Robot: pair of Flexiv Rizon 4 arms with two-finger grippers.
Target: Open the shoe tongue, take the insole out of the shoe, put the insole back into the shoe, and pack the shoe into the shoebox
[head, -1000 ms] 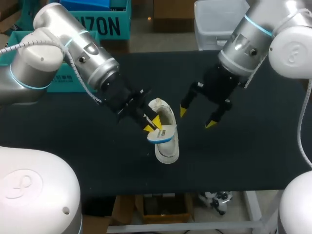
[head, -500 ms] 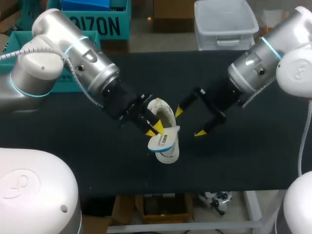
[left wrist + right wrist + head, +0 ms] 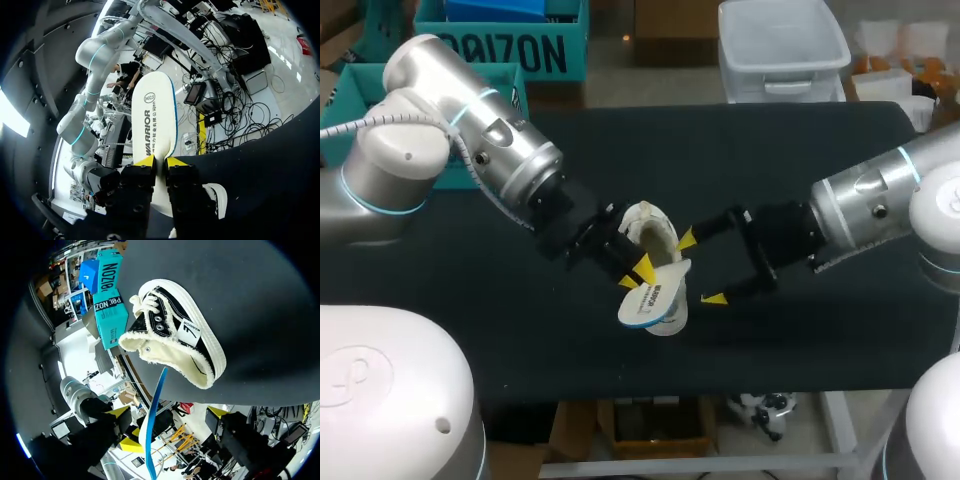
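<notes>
Head view: insole (image 3: 655, 293), judged thin, light and flexible, is pinched flat near its middle by the left gripper (image 3: 638, 272) over the shoe (image 3: 652, 228); right gripper (image 3: 701, 268) is spread beside the shoe.

Tight centre, open tabletop (image 3: 620, 150) around
The shoe (image 3: 660, 232), raised insole (image 3: 655, 292), left gripper (image 3: 637, 273) and right gripper (image 3: 700, 268) crowd the middle; the far and near sides lie open.

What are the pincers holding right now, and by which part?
Left pincer grips the insole around its middle, a good part of it sticking out both ways. Right pincer is open, holding nothing.
</notes>
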